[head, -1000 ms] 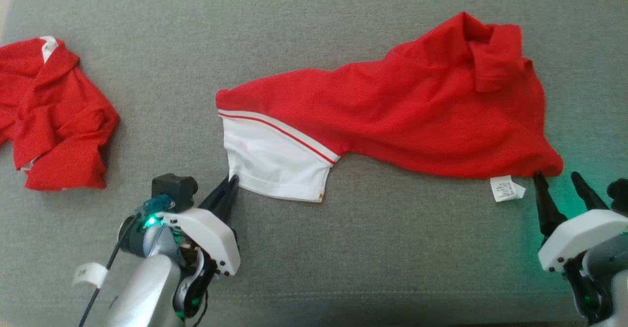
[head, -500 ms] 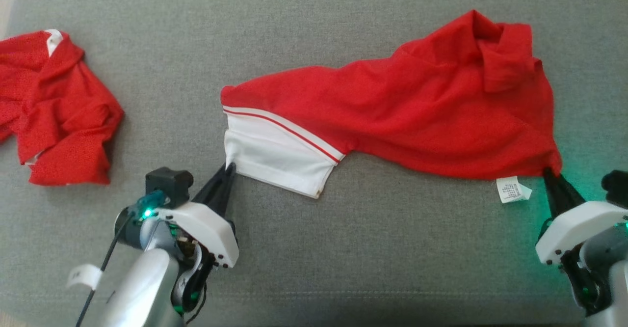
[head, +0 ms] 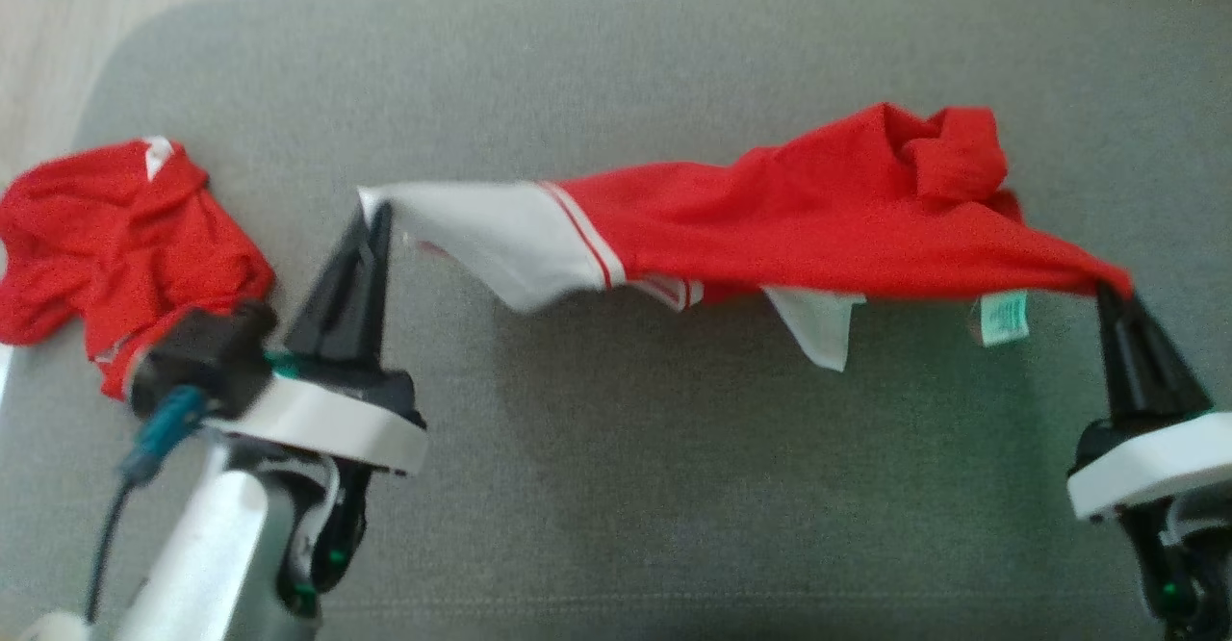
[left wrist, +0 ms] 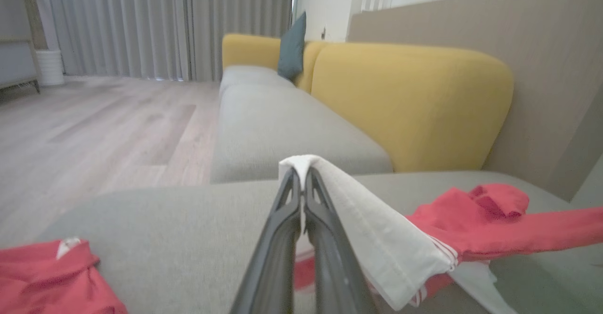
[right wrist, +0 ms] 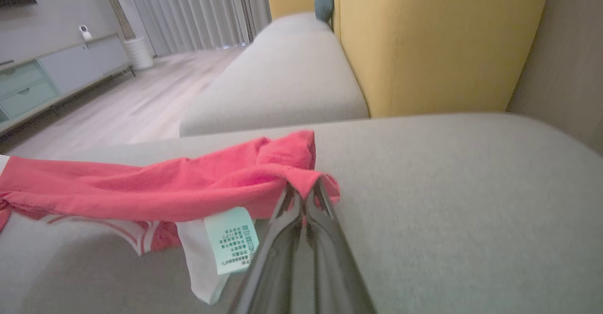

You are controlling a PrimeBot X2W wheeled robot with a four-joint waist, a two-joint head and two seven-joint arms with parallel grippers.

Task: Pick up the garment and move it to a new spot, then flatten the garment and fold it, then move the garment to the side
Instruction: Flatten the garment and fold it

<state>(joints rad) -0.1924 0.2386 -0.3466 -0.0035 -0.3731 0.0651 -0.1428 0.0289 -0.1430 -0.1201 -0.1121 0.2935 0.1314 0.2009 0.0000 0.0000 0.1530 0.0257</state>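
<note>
My left end effector (head: 373, 222) is pinched shut on the white hem corner of the red-and-white knitted polo garment (head: 818, 217); my right end effector (head: 1109, 293) is clamped shut on a red corner just beside the small printed care label (head: 1004, 319). The garment hangs between them, sagging over the grey upholstered sofa cushion (head: 674, 487); I cannot tell whether its bunched end rests on it. Both holds sit at the very fingertips; I judge that pulling apart too hard could slip a corner free and drop that side in a heap; the doubled layers underneath may land creased; swinging left risks snagging the crumpled red garment (head: 125, 246) near my left wrist.
</note>
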